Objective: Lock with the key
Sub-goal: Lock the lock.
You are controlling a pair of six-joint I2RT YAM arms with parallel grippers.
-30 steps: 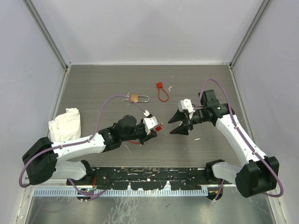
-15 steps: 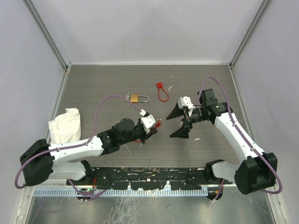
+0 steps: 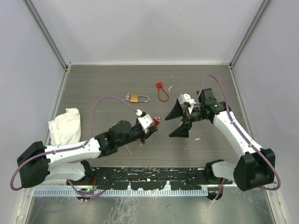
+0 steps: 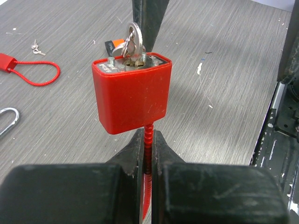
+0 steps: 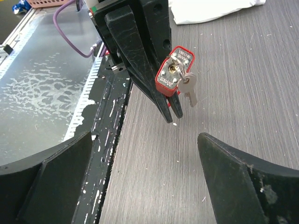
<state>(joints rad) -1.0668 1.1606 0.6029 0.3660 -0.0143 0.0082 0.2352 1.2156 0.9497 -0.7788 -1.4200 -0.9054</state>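
A red padlock [image 4: 132, 93] with a ribbed red cable [image 4: 148, 140] stands above the table, and my left gripper [image 4: 148, 136] is shut on that cable just under the body. The key [image 4: 132, 39] sticks in the keyhole on the lock's top face, with a ring and a second key [image 5: 188, 91] hanging from it. In the top view the red padlock [image 3: 157, 122] faces my right gripper [image 3: 176, 122], which is wide open and a short way to its right, touching nothing. From the right wrist the red padlock [image 5: 174, 74] shows ahead of the open right gripper [image 5: 145, 137].
A brass padlock [image 3: 135, 98], another red cable lock [image 3: 161, 91] and a tiny loose bunch of keys [image 3: 171, 87] lie further back on the table. A white cloth [image 3: 65, 123] lies at the left. The black rail [image 3: 149, 175] runs along the near edge.
My right gripper has opened wide. The left arm has shifted the padlock a little further up the table, still gripping its cable.
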